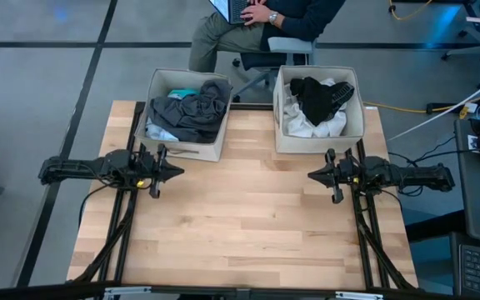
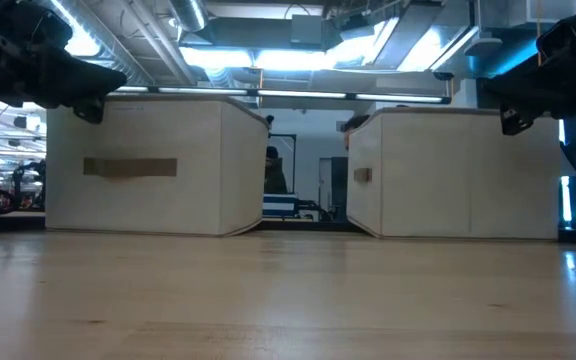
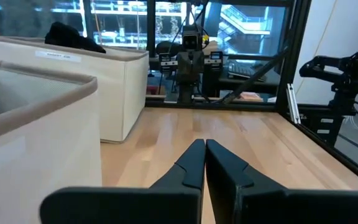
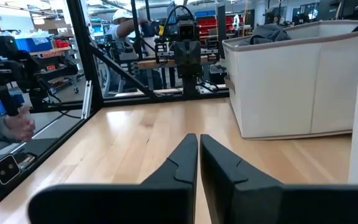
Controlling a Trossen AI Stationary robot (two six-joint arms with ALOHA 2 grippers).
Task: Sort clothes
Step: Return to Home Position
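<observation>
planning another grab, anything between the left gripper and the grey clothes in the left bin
Nothing loose visible. The left gripper, shut, hangs beside the left bin; only that bin's front wall separates it from the dark grey garment piled inside. The right gripper waits opposite.

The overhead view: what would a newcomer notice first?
Two beige bins at the far edge of the table: the left bin heaped with a dark grey garment, the right bin holding a black garment on a white one. Nearer, the left hand and right hand face each other, both shut and empty.
</observation>
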